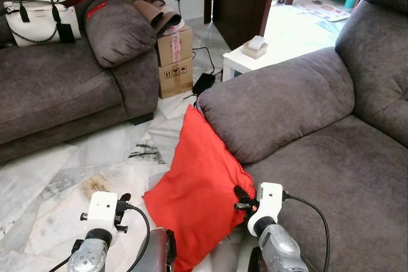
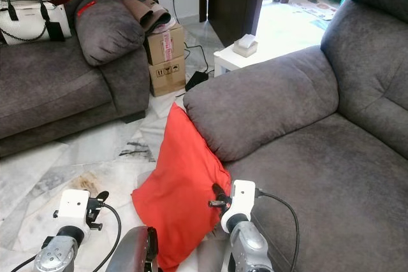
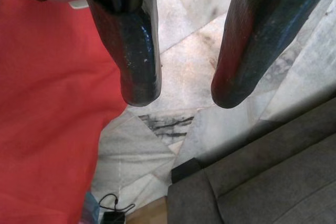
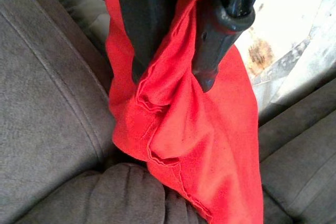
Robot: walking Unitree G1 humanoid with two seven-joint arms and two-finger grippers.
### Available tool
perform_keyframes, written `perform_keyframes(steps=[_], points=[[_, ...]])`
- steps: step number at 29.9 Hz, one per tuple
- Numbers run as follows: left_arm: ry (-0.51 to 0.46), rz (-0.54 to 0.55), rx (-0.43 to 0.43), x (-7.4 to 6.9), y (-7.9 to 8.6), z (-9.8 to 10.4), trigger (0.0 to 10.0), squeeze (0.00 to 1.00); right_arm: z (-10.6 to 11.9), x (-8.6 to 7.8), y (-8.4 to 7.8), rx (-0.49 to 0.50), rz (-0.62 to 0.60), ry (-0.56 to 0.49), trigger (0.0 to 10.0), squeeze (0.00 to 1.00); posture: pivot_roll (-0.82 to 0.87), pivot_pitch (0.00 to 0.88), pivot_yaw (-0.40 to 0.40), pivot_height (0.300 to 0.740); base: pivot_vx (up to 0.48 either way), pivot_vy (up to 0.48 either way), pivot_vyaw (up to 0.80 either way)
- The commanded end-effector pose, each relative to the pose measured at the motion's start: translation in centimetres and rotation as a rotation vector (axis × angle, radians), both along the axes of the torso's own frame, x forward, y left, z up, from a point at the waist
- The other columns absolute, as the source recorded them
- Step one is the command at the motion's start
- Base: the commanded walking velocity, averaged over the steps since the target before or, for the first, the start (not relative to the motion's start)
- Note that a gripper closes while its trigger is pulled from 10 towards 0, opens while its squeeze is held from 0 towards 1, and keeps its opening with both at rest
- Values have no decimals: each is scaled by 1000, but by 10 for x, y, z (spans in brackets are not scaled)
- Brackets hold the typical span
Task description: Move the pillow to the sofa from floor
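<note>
Here, low in the centre of the eye views, the red pillow point(image 1: 194, 189) leans against the sofa point(image 1: 306, 132) arm, standing on the floor point(image 1: 57, 176); the left wrist view shows the left gripper point(image 3: 179, 80) spread beside it, and the right wrist view the right gripper point(image 4: 173, 72) pinching its cloth.

Pillow point(image 1: 194, 189) bottom corner cut off

Marble floor point(image 1: 57, 176), 2nd grey couch point(image 1: 51, 87)
</note>
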State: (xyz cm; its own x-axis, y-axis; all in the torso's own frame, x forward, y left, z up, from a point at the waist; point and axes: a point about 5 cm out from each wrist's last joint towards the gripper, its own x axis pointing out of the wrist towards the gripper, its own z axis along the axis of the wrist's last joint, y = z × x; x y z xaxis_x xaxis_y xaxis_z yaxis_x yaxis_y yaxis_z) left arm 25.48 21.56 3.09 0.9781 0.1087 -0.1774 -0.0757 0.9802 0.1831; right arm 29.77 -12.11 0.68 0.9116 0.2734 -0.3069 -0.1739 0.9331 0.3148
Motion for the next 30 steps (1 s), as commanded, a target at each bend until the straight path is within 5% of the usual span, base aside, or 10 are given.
perform_keyframes(steps=[1, 30], points=[[12, 8, -13, -1, 1, -3, 10000, 0, -1, -1, -3, 4, -9, 3, 10000, 0, 137, 92, 19, 578, 0, 0, 0], [-3, 8, -12, 4, 2, -2, 10000, 0, 9, 5, -2, 42, -10, -68, 10000, 0, 141, 119, 28, 740, 0, 0, 0]])
